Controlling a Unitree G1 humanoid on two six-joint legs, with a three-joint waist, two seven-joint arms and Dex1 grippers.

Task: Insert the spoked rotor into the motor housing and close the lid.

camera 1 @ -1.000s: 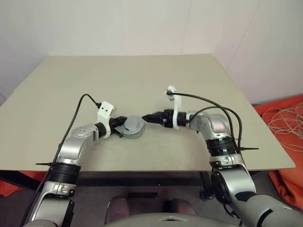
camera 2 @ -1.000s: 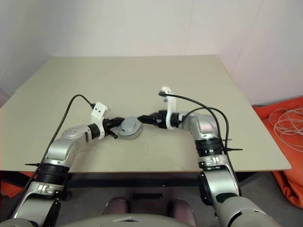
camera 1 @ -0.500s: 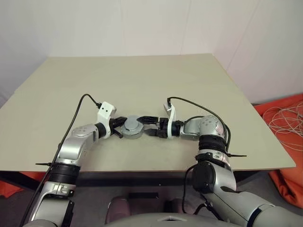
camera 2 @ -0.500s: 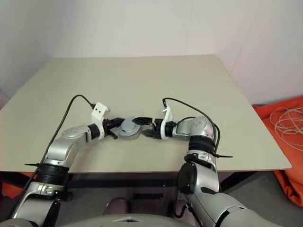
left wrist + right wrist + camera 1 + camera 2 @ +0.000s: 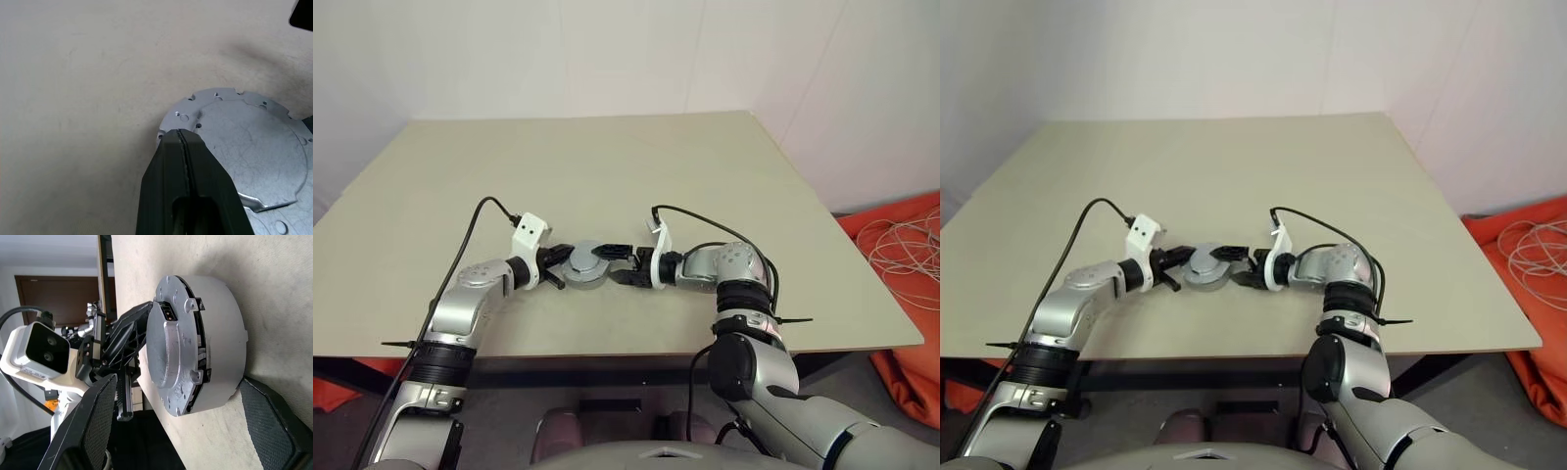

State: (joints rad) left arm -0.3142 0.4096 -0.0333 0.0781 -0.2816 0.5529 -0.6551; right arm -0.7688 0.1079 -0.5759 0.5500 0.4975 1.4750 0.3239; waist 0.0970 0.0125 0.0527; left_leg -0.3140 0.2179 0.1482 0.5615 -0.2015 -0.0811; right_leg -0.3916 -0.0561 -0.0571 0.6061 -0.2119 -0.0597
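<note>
The motor housing [image 5: 222,328], a short grey cup, stands on the table near the front edge. The lid [image 5: 249,142], a flat grey disc with small holes round its rim, lies on top of it; in the right wrist view a narrow dark gap shows between them. The spoked rotor is hidden. My left gripper [image 5: 554,266] is shut, its joined fingertips [image 5: 182,139] resting on the lid's edge at the left. From the right, my right gripper [image 5: 615,262] stands open, one finger over the lid, the other low beside the housing, apart from its wall.
The beige table [image 5: 607,166] stretches wide behind the housing; its front edge lies close below the arms. Off its right side, an orange cloth [image 5: 913,294] and a white cable coil [image 5: 901,245] lie on the floor.
My right gripper has rolled about its own line and come left and down, so its open fingers now are one above the other at the housing's right. The left gripper and the housing have stayed put.
</note>
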